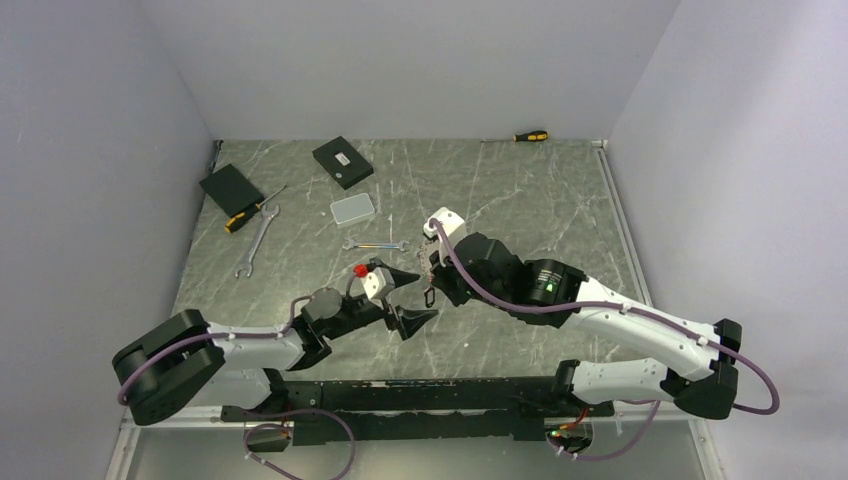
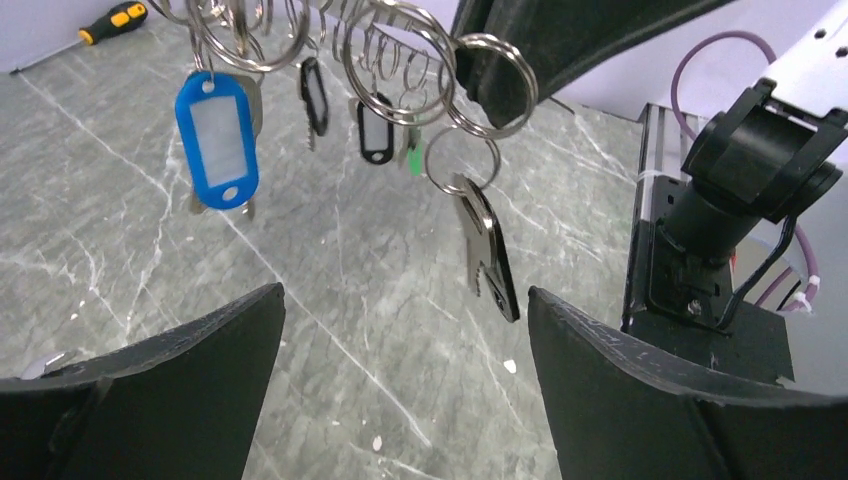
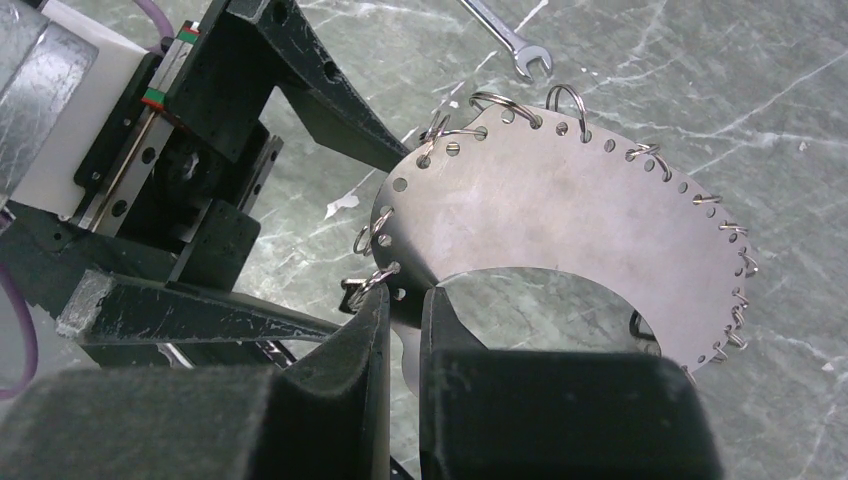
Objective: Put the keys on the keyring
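Observation:
The keyring (image 3: 560, 210) is a flat silver crescent plate with holes along its rim, several holding small split rings. My right gripper (image 3: 405, 295) is shut on its inner edge and holds it above the table (image 1: 520, 210). The keys hang from the rings: one with a blue tag (image 2: 215, 135), some with black tags (image 2: 375, 130), and a black-headed key (image 2: 490, 250) lowest. My left gripper (image 2: 405, 292) is open and empty just below the hanging keys, the black-headed key near its right finger (image 2: 620, 380). In the top view the two grippers meet at mid-table (image 1: 428, 295).
A large silver wrench (image 1: 255, 240) and a yellow-handled screwdriver (image 1: 250, 212) lie at the left. A small wrench (image 1: 375, 245), a grey box (image 1: 353, 208) and two black boxes (image 1: 342, 161) (image 1: 231, 188) lie behind. Another screwdriver (image 1: 530, 136) lies at the back wall.

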Robot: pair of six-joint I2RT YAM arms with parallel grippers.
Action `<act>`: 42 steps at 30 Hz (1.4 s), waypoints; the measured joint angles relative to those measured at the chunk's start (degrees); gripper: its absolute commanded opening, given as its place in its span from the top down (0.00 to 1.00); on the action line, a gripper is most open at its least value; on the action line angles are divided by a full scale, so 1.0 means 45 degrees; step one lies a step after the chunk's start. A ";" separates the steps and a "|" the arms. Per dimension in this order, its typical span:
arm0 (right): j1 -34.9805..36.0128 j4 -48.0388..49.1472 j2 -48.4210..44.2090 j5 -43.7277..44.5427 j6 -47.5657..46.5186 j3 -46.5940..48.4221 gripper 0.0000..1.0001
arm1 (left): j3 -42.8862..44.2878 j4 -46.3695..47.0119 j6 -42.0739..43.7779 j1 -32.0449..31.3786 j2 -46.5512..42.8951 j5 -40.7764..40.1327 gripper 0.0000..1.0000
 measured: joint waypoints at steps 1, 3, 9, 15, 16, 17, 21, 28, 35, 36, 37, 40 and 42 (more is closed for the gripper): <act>0.0000 0.0000 -0.0049 -0.0019 0.0005 0.0000 1.00 | 0.0029 0.0330 -0.0024 0.0019 0.0160 0.0000 0.09; 0.0000 0.0000 -0.0126 -0.0053 0.0005 0.0000 1.00 | 0.0078 0.0733 -0.0102 0.0039 0.0403 0.0010 0.13; 0.0000 0.0000 -0.0175 -0.0092 0.0039 0.0000 1.00 | 0.0471 0.1724 -0.0427 0.0102 0.1175 0.0228 0.37; 0.0000 0.0000 -0.0189 -0.0097 0.0078 0.0000 1.00 | 0.0631 0.3070 -0.0695 0.0112 0.1880 0.0296 0.38; 0.0000 0.0000 -0.0199 -0.0097 0.0083 0.0000 1.00 | 0.0636 0.3211 -0.0699 0.0112 0.1948 0.0340 0.44; 0.0000 0.0000 -0.0204 -0.0097 0.0083 0.0000 1.00 | 0.0646 0.3313 -0.0704 0.0112 0.2001 0.0369 0.56; 0.0000 0.0000 -0.0248 -0.0097 0.0083 0.0000 1.00 | 0.0690 0.3745 -0.0874 0.0117 0.2254 0.0593 1.00; -0.0005 0.0015 -0.0267 -0.0058 0.0131 0.0000 1.00 | 0.0685 0.3589 -0.0933 0.0126 0.1870 0.1035 1.00; -0.0141 0.0437 -0.0355 0.0204 0.0403 -0.0403 1.00 | 0.1472 -0.2239 -0.0491 0.0131 -0.2652 0.1928 1.00; -0.0126 0.0578 -0.0355 0.0107 0.0481 -0.0525 1.00 | 0.1826 -0.3405 -0.0330 0.0165 -0.3186 0.1875 1.00; -0.0107 0.0704 -0.0355 0.0034 0.0529 -0.0617 1.00 | 0.2137 -0.4459 -0.0248 0.0199 -0.3589 0.1807 1.00; -0.0151 0.1263 -0.0379 -0.0083 0.0738 -0.0884 1.00 | 0.3011 -0.8009 0.0053 0.0194 -0.4624 0.1409 1.00; -0.0194 0.1472 -0.0403 -0.0112 0.0845 -0.1049 1.00 | 0.3458 -0.9719 0.0146 0.0189 -0.4906 0.1117 1.00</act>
